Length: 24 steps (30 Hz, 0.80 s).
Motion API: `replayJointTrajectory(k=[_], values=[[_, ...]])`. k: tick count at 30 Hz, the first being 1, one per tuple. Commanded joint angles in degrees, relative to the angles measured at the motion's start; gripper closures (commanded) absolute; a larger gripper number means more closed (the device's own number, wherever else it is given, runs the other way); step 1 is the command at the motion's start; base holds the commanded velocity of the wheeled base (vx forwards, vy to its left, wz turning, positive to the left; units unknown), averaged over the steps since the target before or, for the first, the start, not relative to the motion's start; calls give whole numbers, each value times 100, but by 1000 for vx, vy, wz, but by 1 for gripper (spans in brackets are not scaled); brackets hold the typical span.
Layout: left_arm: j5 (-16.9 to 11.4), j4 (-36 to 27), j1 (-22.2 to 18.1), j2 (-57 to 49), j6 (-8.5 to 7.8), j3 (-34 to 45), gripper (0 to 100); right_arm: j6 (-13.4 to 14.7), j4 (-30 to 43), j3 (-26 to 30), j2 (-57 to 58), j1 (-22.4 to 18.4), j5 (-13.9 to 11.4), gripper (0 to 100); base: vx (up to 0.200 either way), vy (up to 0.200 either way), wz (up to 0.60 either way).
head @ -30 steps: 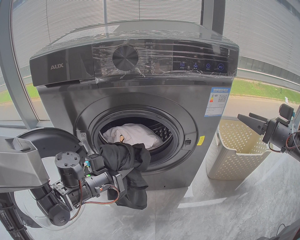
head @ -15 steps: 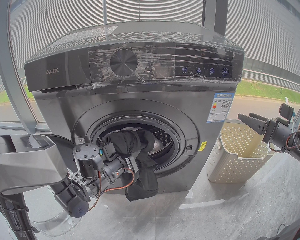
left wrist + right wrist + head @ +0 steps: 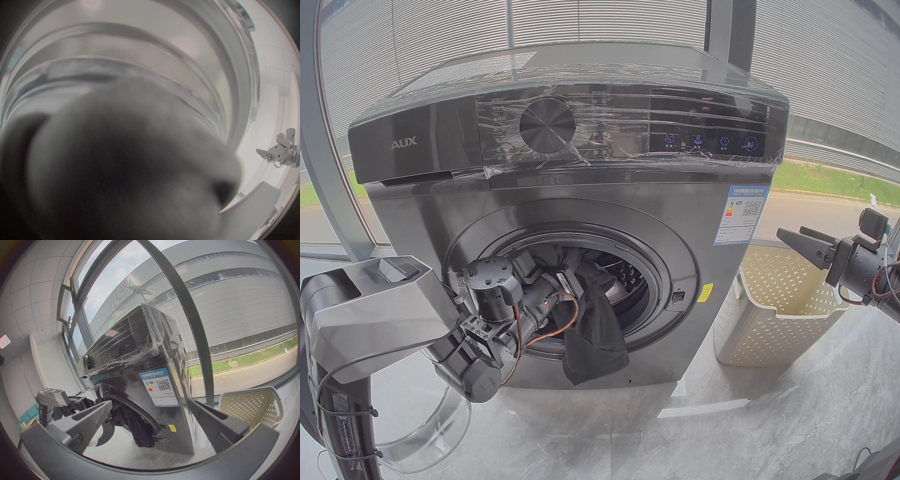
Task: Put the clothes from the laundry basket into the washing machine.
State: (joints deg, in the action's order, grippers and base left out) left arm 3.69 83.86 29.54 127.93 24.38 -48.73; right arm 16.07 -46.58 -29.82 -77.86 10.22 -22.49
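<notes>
The black garment hangs over the lower rim of the washing machine's open drum mouth, upper part inside, tail down the front panel. The left tool sits in that mouth under the cloth; whether it grips cannot be told. To the right of the machine, the right tool gapes wide near the laundry basket.

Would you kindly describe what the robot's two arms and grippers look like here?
The left arm has a light grey angular shell, then black cylindrical joints with a looping orange cable. The right arm is black, with a small boxy camera on top and thin red wiring. The right gripper is dark grey, with two tapered, wedge-shaped fingers carrying ribbed pads.
</notes>
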Motion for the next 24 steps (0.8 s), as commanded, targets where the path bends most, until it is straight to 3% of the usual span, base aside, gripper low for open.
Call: replayJointTrajectory(k=[1,24], values=[[26,-28,-194,241,14,-410,100,10,0,11,-19,-37,-1,0,0,0,0],[35,-71,-194,1393,67,-1350,100,2,0,29,-106,-108,-1,0,0,0,0]])
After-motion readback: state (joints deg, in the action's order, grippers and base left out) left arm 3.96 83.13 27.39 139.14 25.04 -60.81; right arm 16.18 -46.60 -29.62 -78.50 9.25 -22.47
